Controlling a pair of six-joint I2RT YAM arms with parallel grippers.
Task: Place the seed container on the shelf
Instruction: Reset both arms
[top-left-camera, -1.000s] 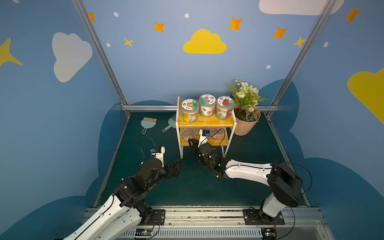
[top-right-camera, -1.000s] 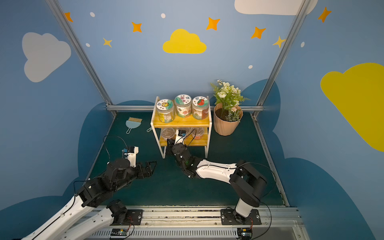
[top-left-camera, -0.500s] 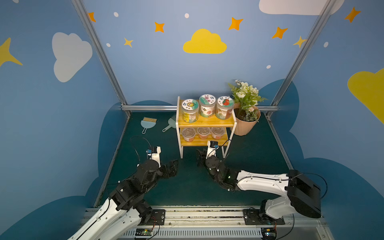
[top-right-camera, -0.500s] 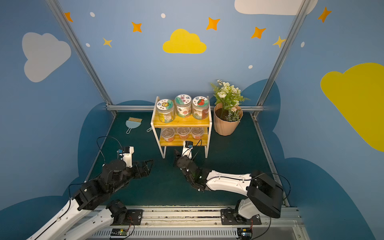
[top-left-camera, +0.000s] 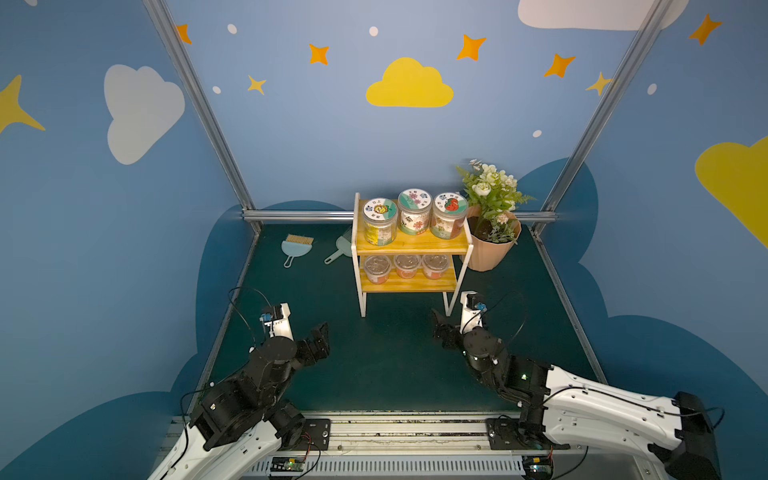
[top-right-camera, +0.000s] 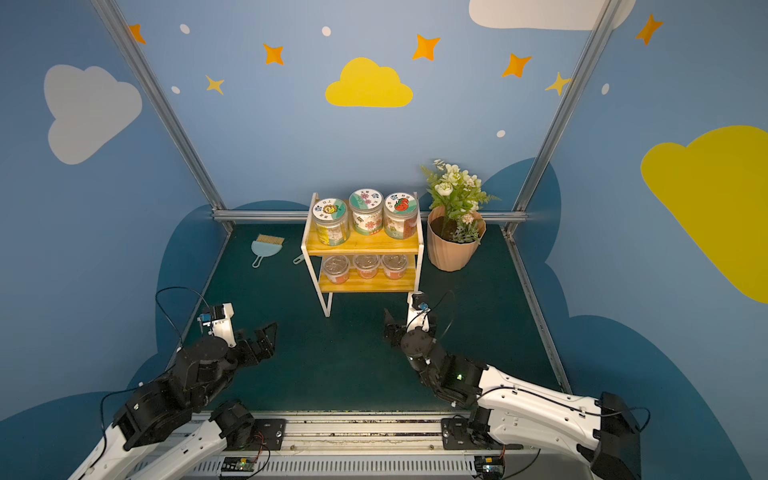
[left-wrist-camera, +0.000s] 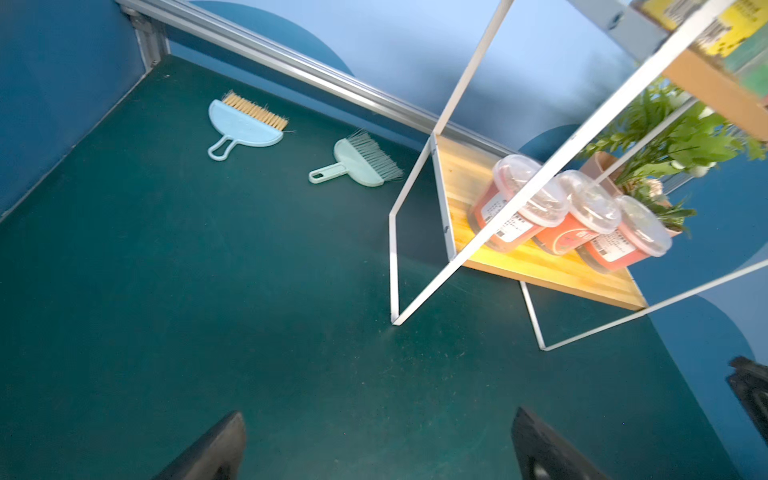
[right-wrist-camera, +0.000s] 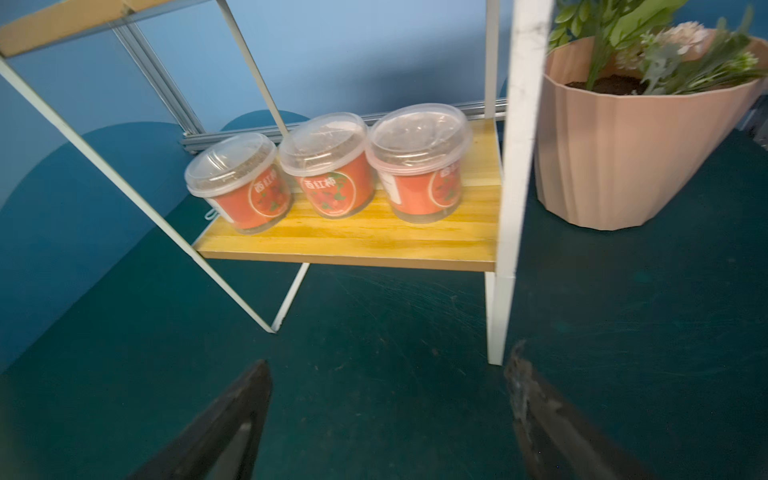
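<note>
The shelf (top-left-camera: 409, 286) (top-right-camera: 365, 286) stands at the back middle of the green mat, with yellow boards in a white frame. Three red seed containers with clear lids stand in a row on its lower board (right-wrist-camera: 353, 241): left (right-wrist-camera: 241, 187), middle (right-wrist-camera: 328, 170), right (right-wrist-camera: 419, 162). They also show in the right wrist view, the nearest of them (left-wrist-camera: 519, 203). My right gripper (top-left-camera: 442, 328) (right-wrist-camera: 390, 357) is open and empty, low over the mat in front of the shelf's front right leg. My left gripper (top-left-camera: 322, 340) (left-wrist-camera: 378, 415) is open and empty at the front left.
Three tall labelled jars (top-left-camera: 413, 212) fill the shelf's top board. A pink flower pot (top-left-camera: 490, 249) stands right of the shelf. Two light blue hand brushes (top-left-camera: 296, 247) (left-wrist-camera: 357, 164) lie at the back left. Blue walls and metal posts enclose the mat.
My right gripper has pulled back from the shelf's lower board towards the front, and its jaws have opened. The left arm has drawn back a little, still open.
</note>
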